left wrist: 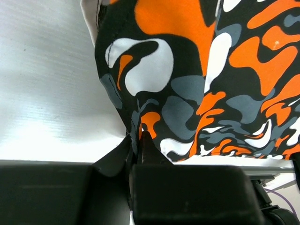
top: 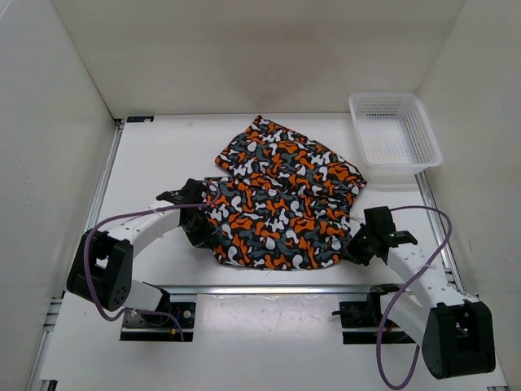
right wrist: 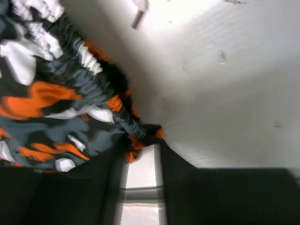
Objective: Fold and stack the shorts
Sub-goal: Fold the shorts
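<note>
- L gripper (left wrist: pixel 139 143): jaws closed tight, pinching a fold of the shorts (top: pixel 281 204) at their left edge. Cloth rises straight out of the tips in the left wrist view.
- R gripper (right wrist: pixel 143 140): jaws partway apart, w/ a bunched, gathered bit of the shorts' edge sitting right at the tips. It touches cloth, but can't tell if it's actually clamped.
- Shorts: mid-table, a bit right of centre, lying mostly flat w/ wrinkles across the middle. One corner points to the far wall; the rounded near edge lies just beside the metal rail (top: pixel 269 289) at the near side.
- The 2 grippers sit at opposite sides of the near half, L on the left edge, R on the near-right edge.
- Far-right corner of the shorts is near the white mesh basket (top: pixel 395 138), not touching it.
- Table (top: pixel 163 163): bare surface left of the shorts, plus a strip betw. shorts and far wall.
- Right side is tighter: basket in the far-right corner, side wall close behind it.
- Purple cables (top: pixel 98 236) run along both arms up to the grippers, the left one looping over the shorts' left edge.
</note>
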